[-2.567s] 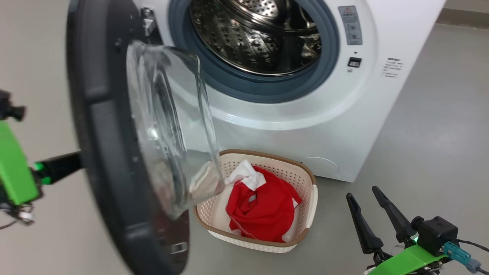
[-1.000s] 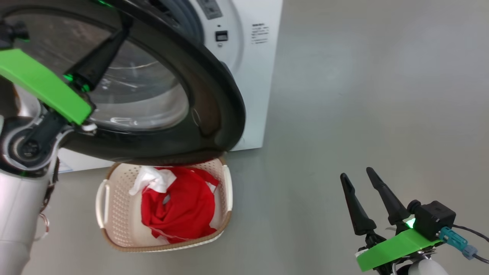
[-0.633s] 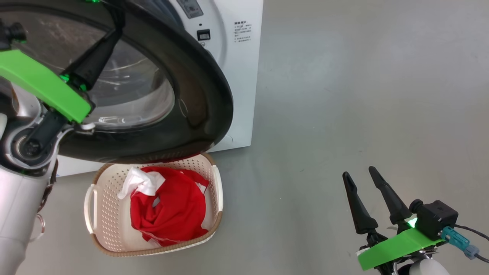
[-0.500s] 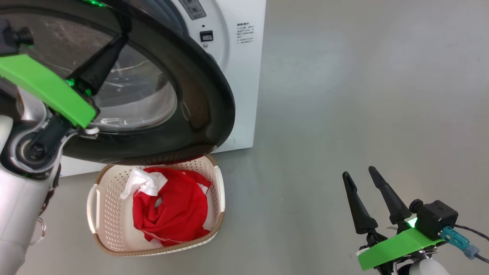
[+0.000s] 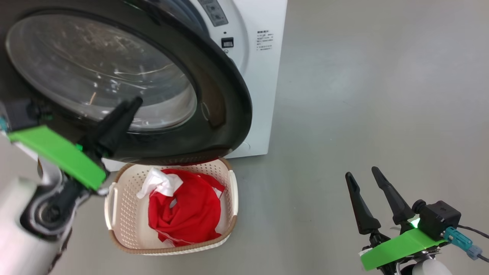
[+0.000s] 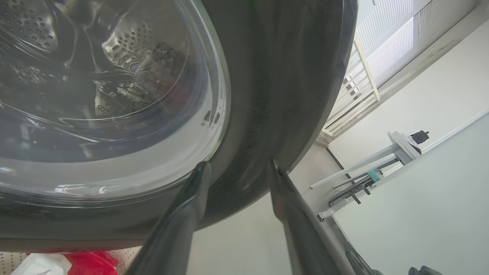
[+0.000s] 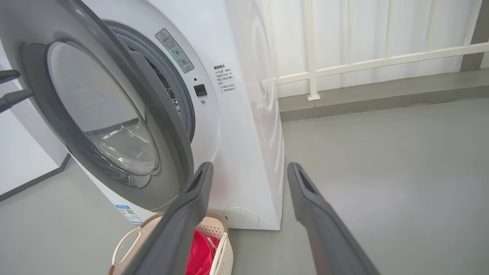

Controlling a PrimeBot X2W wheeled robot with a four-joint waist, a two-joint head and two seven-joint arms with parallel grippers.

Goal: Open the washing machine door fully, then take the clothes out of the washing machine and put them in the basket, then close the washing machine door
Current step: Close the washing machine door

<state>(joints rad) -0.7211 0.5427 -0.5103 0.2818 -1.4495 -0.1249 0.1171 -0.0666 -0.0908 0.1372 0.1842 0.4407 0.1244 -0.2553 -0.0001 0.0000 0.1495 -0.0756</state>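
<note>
- Red fabric with white patches: the clothes [image 5: 183, 214] lie bunched in the basket [image 5: 168, 250]. It stands on the floor [image 5: 344, 95] at about 7 o'clock in the head view, just in front of the washing machine [image 5: 263, 76]. From that I judge the unloading done, with only the closing left.
- The washing machine door [image 5: 217, 103] takes up the 10 to 11 o'clock part of the head view, and its black rim overhangs the basket's far edge. The right wrist view shows a gap between door and machine front at the door's 3 o'clock edge. So it stands most of the way across the opening but is not latched.
- The left gripper [image 6: 237, 164] is at the door's outer face, near 6 o'clock of the glass window, with its fingers apart and clamped on nothing. The tips lie at the glossy rim (whether they actually touch it I cannot tell). Spread fingers against the outer face suit drawing back rather than a grab, which is probably why they are held so.
- The right gripper [image 5: 363, 173] hangs at 4 to 5 o'clock in the head view, well apart from machine and basket. Its fingers are apart, empty and pointing toward 12 o'clock. It is likely parked there to keep clear of the door's swing.
- The next move, in my judgement, is to draw the left gripper back from the door, leaving it ajar.
</note>
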